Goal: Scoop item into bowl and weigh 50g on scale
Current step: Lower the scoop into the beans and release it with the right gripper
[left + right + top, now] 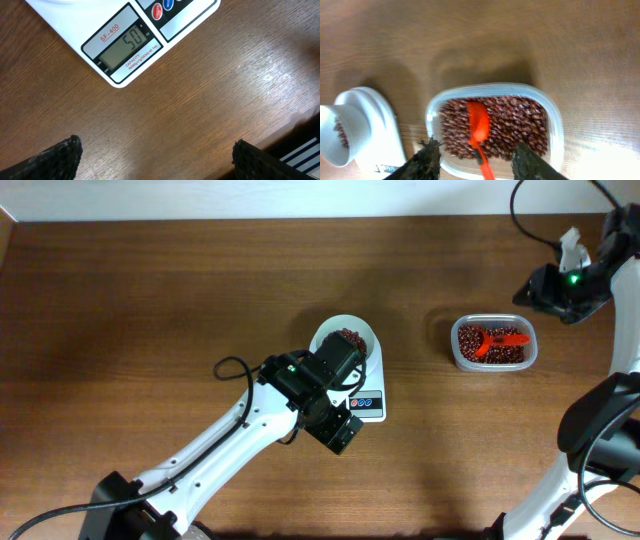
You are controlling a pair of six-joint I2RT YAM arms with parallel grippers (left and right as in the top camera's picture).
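Note:
The white bowl point(338, 330) stands on the white scale point(368, 406) and holds a heap of red-brown beans point(351, 338). In the left wrist view the scale's display point(127, 47) reads 50, next to the red and blue buttons. My left gripper point(338, 432) point(155, 150) is open and empty over bare table just in front of the scale. My right gripper point(545, 288) point(476, 144) is open and empty, high above the tub. In the right wrist view the bowl point(332, 150) and scale point(377, 130) show at the lower left.
A clear plastic tub point(493, 363) point(555, 125) full of beans point(515, 120) sits right of the scale, with a red scoop point(497, 340) point(479, 122) lying in it. The table's front edge point(300, 130) is some way from my left gripper. Cables hang at the back right.

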